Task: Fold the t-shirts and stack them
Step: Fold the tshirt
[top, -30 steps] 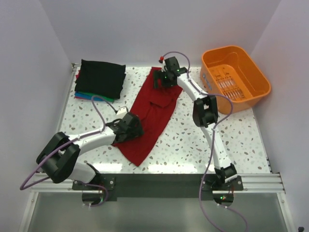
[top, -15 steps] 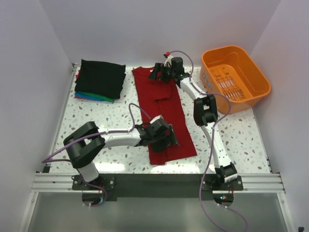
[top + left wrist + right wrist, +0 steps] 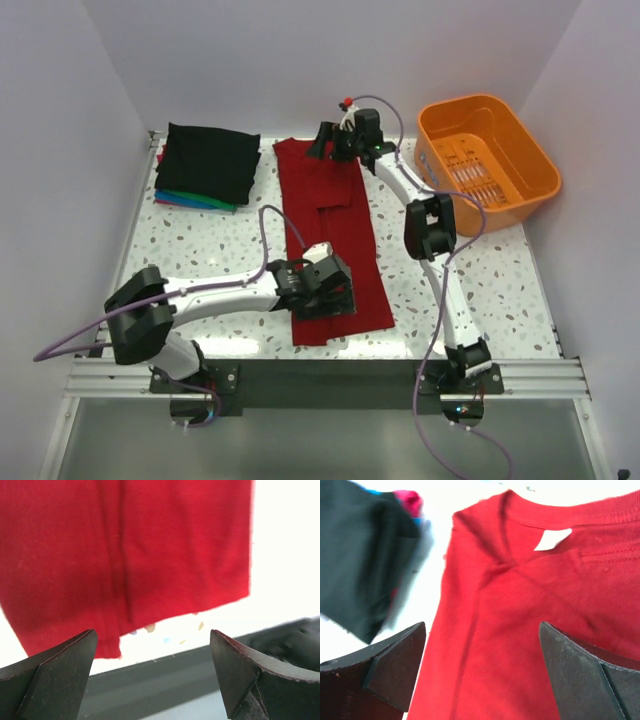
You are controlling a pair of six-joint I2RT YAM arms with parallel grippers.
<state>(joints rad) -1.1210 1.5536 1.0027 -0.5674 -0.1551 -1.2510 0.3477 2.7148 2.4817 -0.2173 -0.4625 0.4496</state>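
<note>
The dark red t-shirt [image 3: 335, 220] lies folded into a long strip, from the collar at the back to its hem near the front edge. My left gripper [image 3: 325, 303] hovers open over the hem end. In the left wrist view [image 3: 155, 680] the jaws stand wide with nothing between them, and the red cloth [image 3: 125, 545] lies just beyond. My right gripper [image 3: 330, 150] is open above the collar end [image 3: 482, 675], over red cloth [image 3: 530, 610] with a white tag. A folded stack with a black shirt [image 3: 208, 160] on top and teal and blue edges [image 3: 195, 200] sits at the back left.
An orange plastic basket [image 3: 487, 160] stands at the back right. The black stack [image 3: 355, 555] lies close to the left of the red collar. A dark rail [image 3: 200, 665] runs along the table's front edge just past the hem. White walls enclose the table.
The red shirt swung from a diagonal to a straight strip. My left gripper went from its left side onto the hem end. The right gripper shifted slightly left at the collar.
</note>
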